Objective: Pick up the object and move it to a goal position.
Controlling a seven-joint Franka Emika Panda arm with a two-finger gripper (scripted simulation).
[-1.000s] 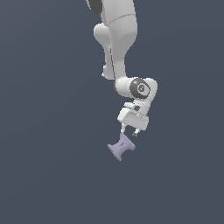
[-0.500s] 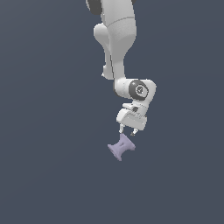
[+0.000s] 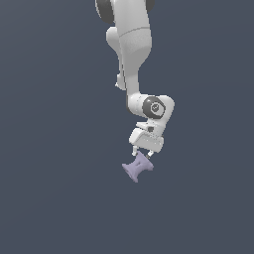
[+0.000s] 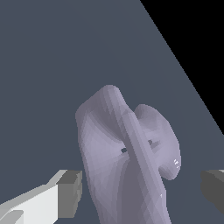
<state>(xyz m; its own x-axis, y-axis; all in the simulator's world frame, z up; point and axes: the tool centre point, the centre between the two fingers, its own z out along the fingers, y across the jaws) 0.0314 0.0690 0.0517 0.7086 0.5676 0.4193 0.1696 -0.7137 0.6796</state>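
You had the arm (image 3: 130, 54) reaching down over the plain dark tabletop (image 3: 54, 149), with the gripper (image 3: 141, 155) pointing at the object (image 3: 137, 167). The jaws stood open: in the wrist view a finger (image 4: 65, 192) sat off each side of the object (image 4: 127, 153), with clear gaps between the pads and its lavender surface. In the exterior view the fingertips reached down to the object's upper end, either side of it, though you could not tell from that view whether they touched. The object lay tilted, one flared end toward the gripper and the other away. No edge or corner of the tabletop showed in the exterior view to place it against.
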